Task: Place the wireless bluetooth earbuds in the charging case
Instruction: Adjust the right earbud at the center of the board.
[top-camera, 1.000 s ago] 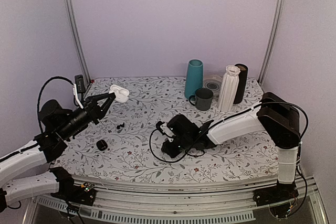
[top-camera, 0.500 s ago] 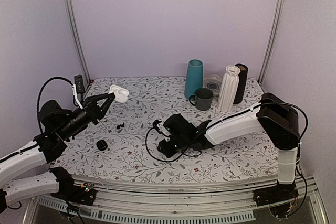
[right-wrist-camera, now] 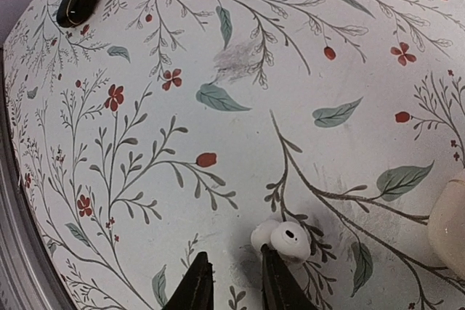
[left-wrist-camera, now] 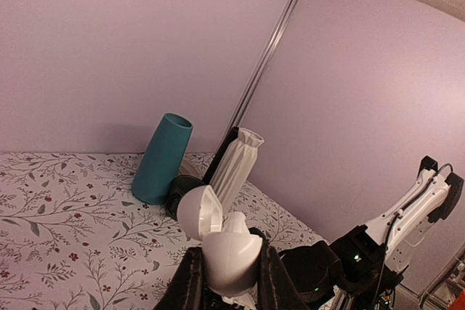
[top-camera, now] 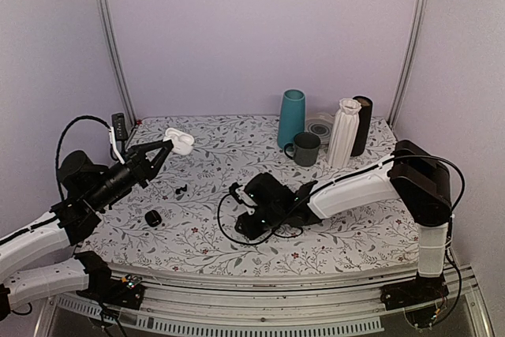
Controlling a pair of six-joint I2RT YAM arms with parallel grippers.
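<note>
Left arm stretched forward above table (top-camera: 237, 155), left gripper (left-wrist-camera: 231, 284) clamped on open charging case (left-wrist-camera: 231, 252); right arm low, right gripper (right-wrist-camera: 231, 281) slightly parted, empty, white earbud (right-wrist-camera: 285, 239) beside one finger.

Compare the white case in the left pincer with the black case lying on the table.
The white case is held off the table in the left pincer; the black case lies loose on it. The white case's lid stands hinged open; the black case looks shut. Both are small, rounded pebble shapes.
</note>
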